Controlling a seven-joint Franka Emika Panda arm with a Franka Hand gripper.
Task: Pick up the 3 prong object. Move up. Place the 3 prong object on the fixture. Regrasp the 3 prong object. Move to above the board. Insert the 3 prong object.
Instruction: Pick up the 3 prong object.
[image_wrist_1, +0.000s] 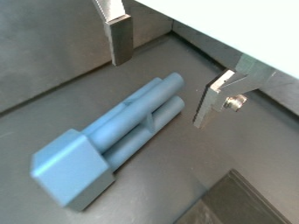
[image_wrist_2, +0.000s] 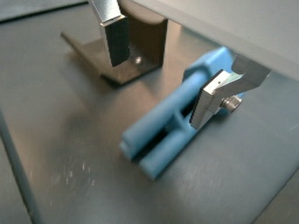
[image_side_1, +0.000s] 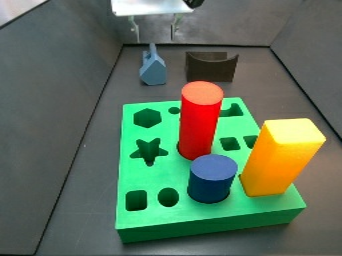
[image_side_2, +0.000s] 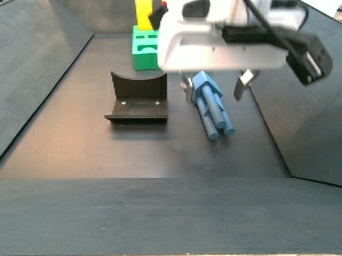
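Gripper (image_wrist_1: 163, 83) hangs over the 3 prong object (image_wrist_1: 111, 140), jaws wide, holding nothing, fingers (image_wrist_2: 114, 39) clear of it on either side. Object lies flat on the dark floor. A wrist view shows the fixture (image_wrist_2: 135, 52) just beside it; a side view adds the board (image_side_1: 201, 170) w/ pegs, well apart from the object (image_side_1: 151, 68). Open floor round the piece, walls close by.

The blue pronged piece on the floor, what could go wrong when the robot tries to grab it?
The gripper hangs open over the 3 prong object, not yet touching it.
1. One finger looks very near the piece's side and might bump it instead of straddling it.
2. The fixture stands close by, so a nudged piece could slide against it.
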